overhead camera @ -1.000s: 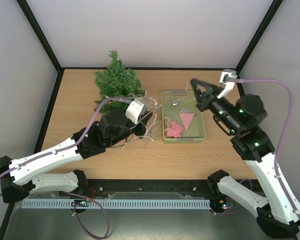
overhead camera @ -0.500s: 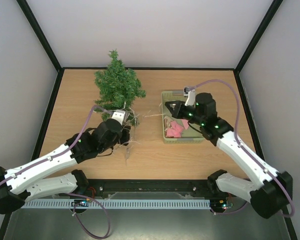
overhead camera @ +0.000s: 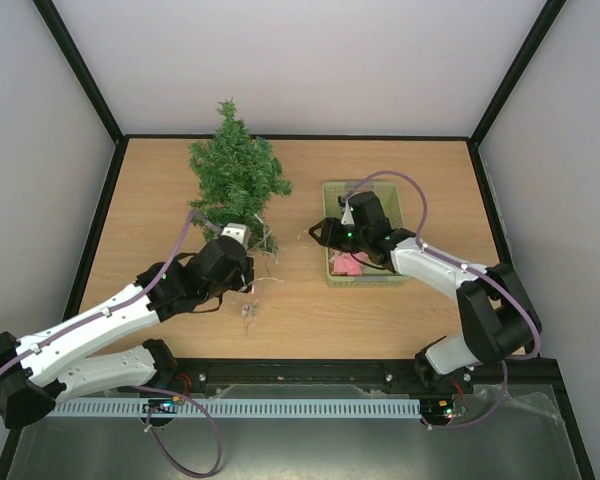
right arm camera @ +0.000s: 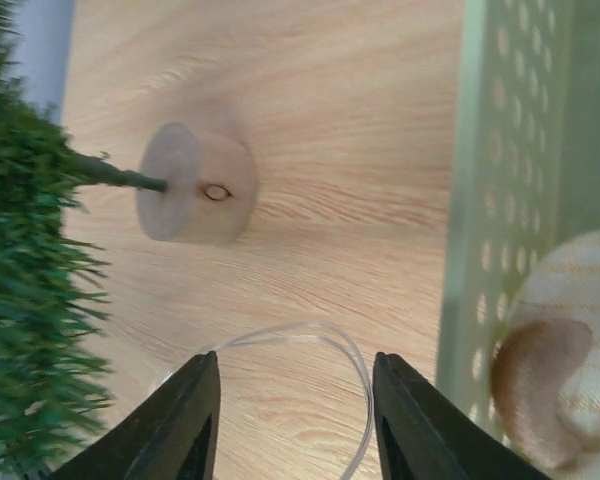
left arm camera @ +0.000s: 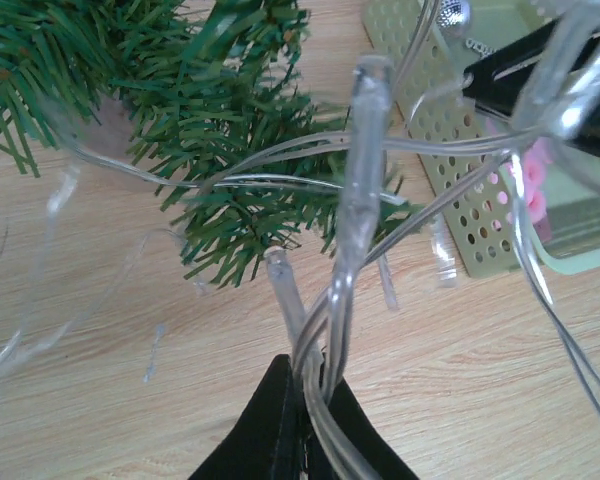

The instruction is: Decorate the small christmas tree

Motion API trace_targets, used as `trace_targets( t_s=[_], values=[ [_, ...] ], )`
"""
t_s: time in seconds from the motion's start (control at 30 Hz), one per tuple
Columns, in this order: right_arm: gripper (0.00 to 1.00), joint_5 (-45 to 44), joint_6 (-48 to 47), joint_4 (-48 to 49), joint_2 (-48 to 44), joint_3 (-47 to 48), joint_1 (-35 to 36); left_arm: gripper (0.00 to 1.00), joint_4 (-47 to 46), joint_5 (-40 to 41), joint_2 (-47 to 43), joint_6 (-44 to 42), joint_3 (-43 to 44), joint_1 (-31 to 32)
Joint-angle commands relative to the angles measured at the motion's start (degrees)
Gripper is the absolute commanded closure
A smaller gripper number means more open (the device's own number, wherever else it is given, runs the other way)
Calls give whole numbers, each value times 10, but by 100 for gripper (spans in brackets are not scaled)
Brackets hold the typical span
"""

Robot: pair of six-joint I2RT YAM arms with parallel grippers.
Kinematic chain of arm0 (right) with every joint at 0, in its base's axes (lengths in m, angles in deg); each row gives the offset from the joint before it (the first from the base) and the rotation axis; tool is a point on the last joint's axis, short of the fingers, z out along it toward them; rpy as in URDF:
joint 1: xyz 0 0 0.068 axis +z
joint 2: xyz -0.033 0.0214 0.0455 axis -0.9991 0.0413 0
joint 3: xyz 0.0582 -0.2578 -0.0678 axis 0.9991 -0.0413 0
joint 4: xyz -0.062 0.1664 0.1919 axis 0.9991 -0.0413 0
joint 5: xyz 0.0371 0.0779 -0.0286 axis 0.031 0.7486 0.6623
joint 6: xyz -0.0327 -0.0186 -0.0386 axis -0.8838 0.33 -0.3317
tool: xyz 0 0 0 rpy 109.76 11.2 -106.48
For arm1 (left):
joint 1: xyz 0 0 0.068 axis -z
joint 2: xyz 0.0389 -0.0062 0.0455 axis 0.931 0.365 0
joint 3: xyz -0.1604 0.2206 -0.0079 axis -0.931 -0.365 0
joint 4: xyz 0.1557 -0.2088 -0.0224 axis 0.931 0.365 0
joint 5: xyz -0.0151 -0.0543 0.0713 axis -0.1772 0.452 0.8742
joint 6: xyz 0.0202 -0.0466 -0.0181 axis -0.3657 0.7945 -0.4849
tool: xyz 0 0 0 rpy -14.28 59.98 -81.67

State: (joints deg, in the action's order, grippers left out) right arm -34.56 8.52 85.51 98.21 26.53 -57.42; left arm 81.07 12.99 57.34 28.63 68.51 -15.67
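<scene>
Light wood-grain table point(overhead camera: 150, 200), black frame rails point(overhead camera: 80, 72) at its edges, plain pale grey walls point(overhead camera: 300, 60) on three sides.

The small christmas tree point(overhead camera: 235, 165), a dark green bristly artificial conifer, cone-shaped, sits on the far-left part of the table, left of the basket. It looks upright on a pale round wooden foot point(right arm camera: 195, 185), long axis vertical. In the top view its tip crosses the far wall and the foot end lies toward the arms.

A pale green perforated plastic basket point(overhead camera: 375, 280) is right of centre, well apart from the tree. Inside are pink flat pieces point(overhead camera: 348, 264), a beige-and-brown striped round ornament point(right arm camera: 565, 330) and a small shiny silver ball point(left arm camera: 452, 14). The right arm covers much of the rest.

A clear-wire string of lights point(left arm camera: 355, 200) trails over the table by the tree's foot, with strands running toward the basket.

The left pincer point(left arm camera: 300, 400) is just near of the tree's foot, clamped tight on a bundle of the clear wires, one clear bulb standing above the fingers.

The right pincer point(right arm camera: 295, 365) is at the basket's left rim, over the table, pointing at the wooden foot. Its fingers are spread apart and grip nothing — a loop of clear wire lies between them.
</scene>
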Motion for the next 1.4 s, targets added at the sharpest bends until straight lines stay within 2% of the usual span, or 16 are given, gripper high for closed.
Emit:
trace_targets(
  t_s=[0.0, 0.2, 0.43, 0.57, 0.7, 0.83, 0.93, 1.03, 1.2, 1.37],
  values=[
    [57, -53, 5, -33, 27, 20, 7, 98, 21, -11, -3, 2, 17, -5],
    [49, -115, 5, -67, 53, 29, 7, 98, 18, -12, -1, -22, 27, -11],
    [47, -226, -21, -124, 37, 34, 7, 98, 16, -21, 8, -14, 29, -25],
    [44, -179, -67, -159, 14, 67, 15, 98, 20, -26, 13, -5, 36, -43],
    [42, -193, -94, -208, -19, 108, 54, 98, 5, -51, 0, -2, 28, -59],
    [42, -215, -76, -212, -62, 92, 85, 98, -20, -74, -12, 0, 19, -67],
    [44, -200, -63, -162, -131, 42, 101, 98, -28, -80, -18, 6, 13, -70],
    [47, -169, -54, -71, -190, -17, 137, 98, -42, -88, -26, 8, 3, -73],
    [54, -198, -11, 82, -260, -119, 243, 98, -56, -98, -35, 12, -2, -78],
    [51, -257, -1, 227, -273, -197, 337, 98, -65, -107, -34, 21, -6, -80]
  ],
)
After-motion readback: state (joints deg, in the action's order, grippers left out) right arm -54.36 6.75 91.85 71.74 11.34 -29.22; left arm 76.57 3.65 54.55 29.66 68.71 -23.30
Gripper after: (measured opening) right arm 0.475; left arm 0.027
